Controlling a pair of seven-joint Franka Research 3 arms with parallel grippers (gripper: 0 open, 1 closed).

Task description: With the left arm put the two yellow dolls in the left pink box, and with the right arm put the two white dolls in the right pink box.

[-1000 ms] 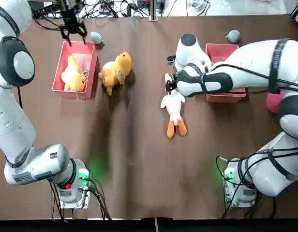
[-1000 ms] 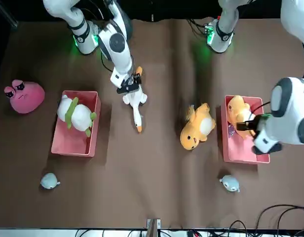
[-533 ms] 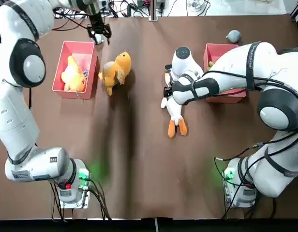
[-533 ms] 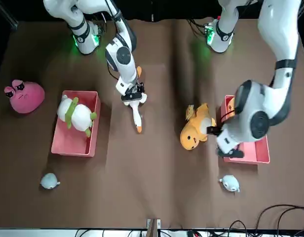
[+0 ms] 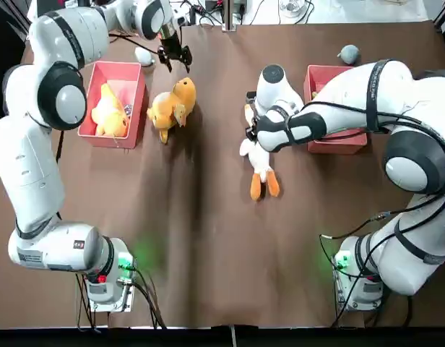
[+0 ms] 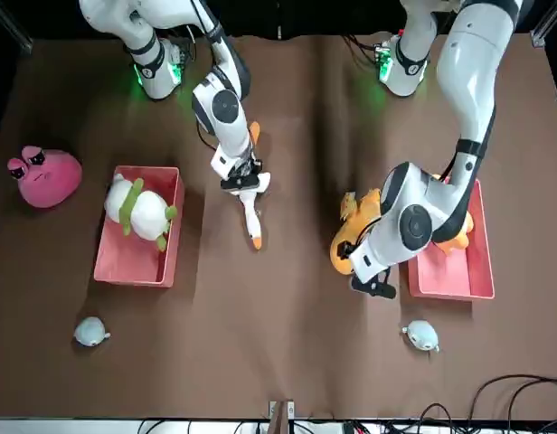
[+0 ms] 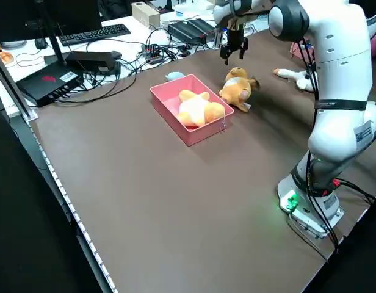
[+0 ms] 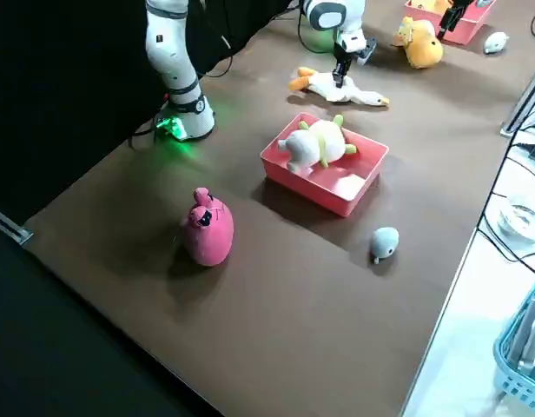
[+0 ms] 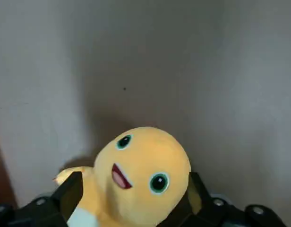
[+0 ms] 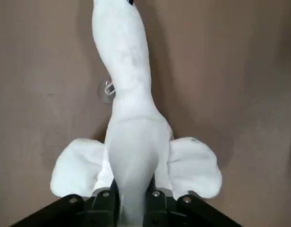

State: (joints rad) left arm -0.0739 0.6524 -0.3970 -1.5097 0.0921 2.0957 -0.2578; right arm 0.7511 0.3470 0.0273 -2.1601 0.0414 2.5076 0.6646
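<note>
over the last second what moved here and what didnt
The left gripper swung from above the left pink box across to hover over the loose yellow doll, fingers open. The right gripper came down and closed on the white goose doll, which shifted slightly. Both boxes and their dolls stayed put.

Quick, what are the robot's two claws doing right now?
Left gripper: open, hovering over the yellow doll on the table.
Right gripper: shut on the white goose doll.
</note>
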